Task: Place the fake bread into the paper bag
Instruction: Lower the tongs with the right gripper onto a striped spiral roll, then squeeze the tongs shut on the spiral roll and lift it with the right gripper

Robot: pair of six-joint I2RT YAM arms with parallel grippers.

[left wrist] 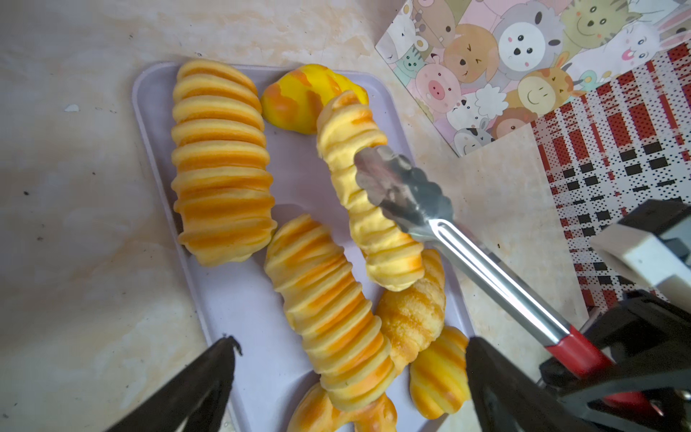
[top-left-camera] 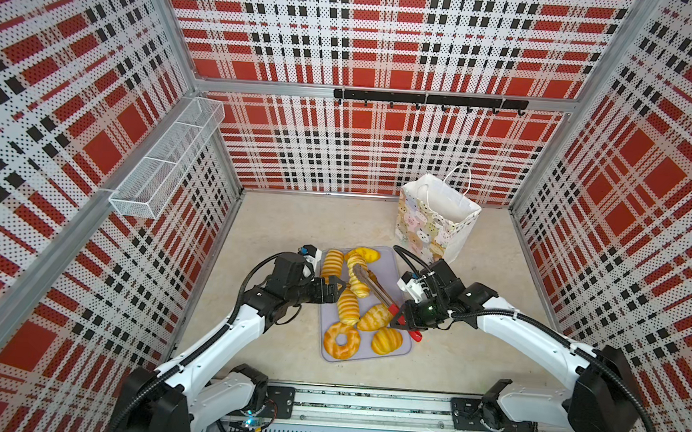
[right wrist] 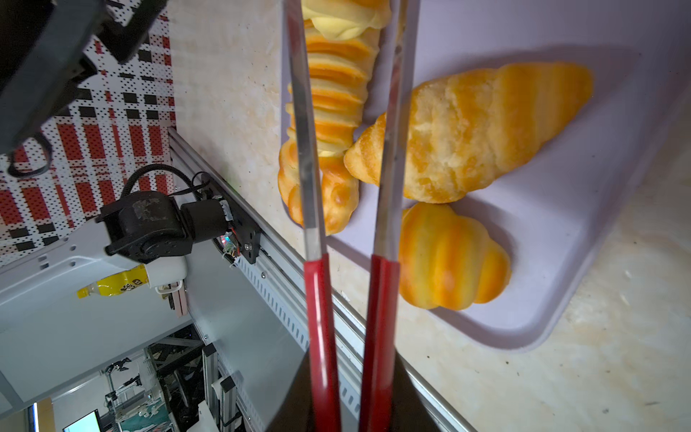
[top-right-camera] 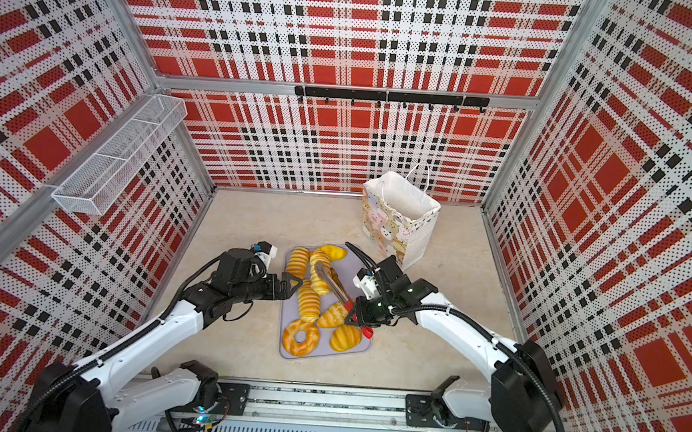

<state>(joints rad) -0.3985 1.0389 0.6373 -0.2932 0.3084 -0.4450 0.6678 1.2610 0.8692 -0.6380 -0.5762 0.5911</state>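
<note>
Grips red-handled tongs (top-right-camera: pixel 333 287) w/ R gripper (top-right-camera: pixel 355 312), tips pinching ridged roll (top-right-camera: pixel 317 260) over tray (top-right-camera: pixel 323 349); holds L gripper (top-right-camera: pixel 296 283) spread wide by tray edge.

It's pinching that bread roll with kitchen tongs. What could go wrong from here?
The tongs pinch the long pale roll at one spot only; glossy and long, it might swing or slip out. The paper bag stands unheld with a narrow mouth, so the roll could catch its rim and tip it.

Beige table (top-left-camera: pixel 293 230) bears lavender tray (top-left-camera: pixel 389 264) and paper bag (top-left-camera: pixel 426 231).
</note>
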